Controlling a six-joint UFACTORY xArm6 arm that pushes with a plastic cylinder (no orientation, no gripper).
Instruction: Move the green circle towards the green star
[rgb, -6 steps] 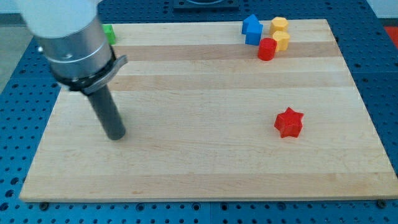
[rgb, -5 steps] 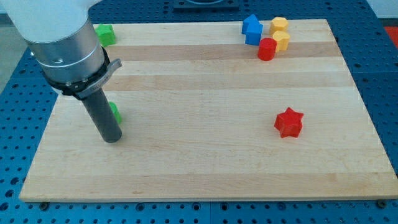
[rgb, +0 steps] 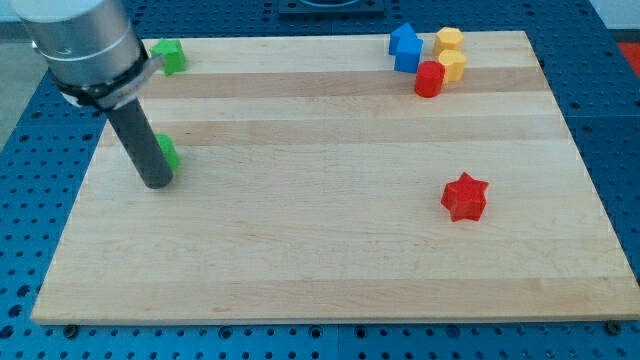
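Green circle (rgb: 166, 153) is sitting near the board's (rgb: 330, 260) left edge, touching my tip (rgb: 157, 183) at its 1 o'clock. No pincer here, just the rod. Judging it light, rigid and slippery, I am pushing its 6 o'clock face toward the star (rgb: 169, 55) at 12.

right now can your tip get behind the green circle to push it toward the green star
Probably yes. My tip sits right beside the green circle, at its lower-left side, and the green star lies toward the view's top with bare board between them.
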